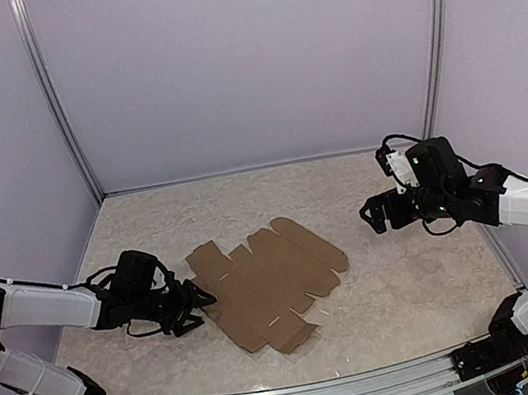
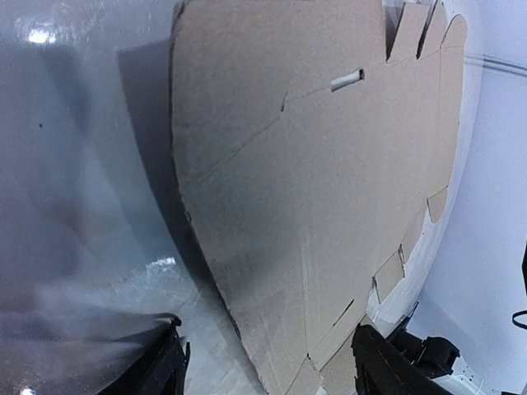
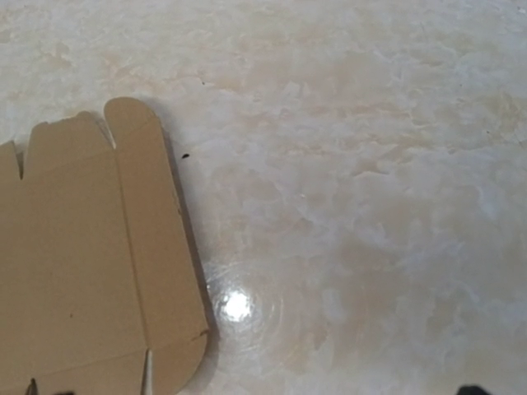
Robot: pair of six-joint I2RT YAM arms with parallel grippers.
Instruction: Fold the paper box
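Observation:
The paper box [image 1: 268,283] is a flat brown die-cut sheet with flaps and rounded tabs, lying mid-table. My left gripper [image 1: 199,307] is low at the sheet's left edge and open. In the left wrist view its two black fingers [image 2: 165,366] stand wide apart and the sheet [image 2: 329,206] fills the space ahead, its near corner reaching between them. My right gripper [image 1: 373,215] hovers above the table to the right of the sheet, open and empty. The right wrist view shows the sheet's rounded-tab edge [image 3: 82,271] at the left; only the fingertips [image 3: 473,389] show at the bottom edge.
The table [image 1: 410,284] is a pale marbled surface with grey walls on three sides and a metal rail [image 1: 307,393] along the near edge. A lamp glare spot [image 3: 237,306] lies on the table beside the sheet.

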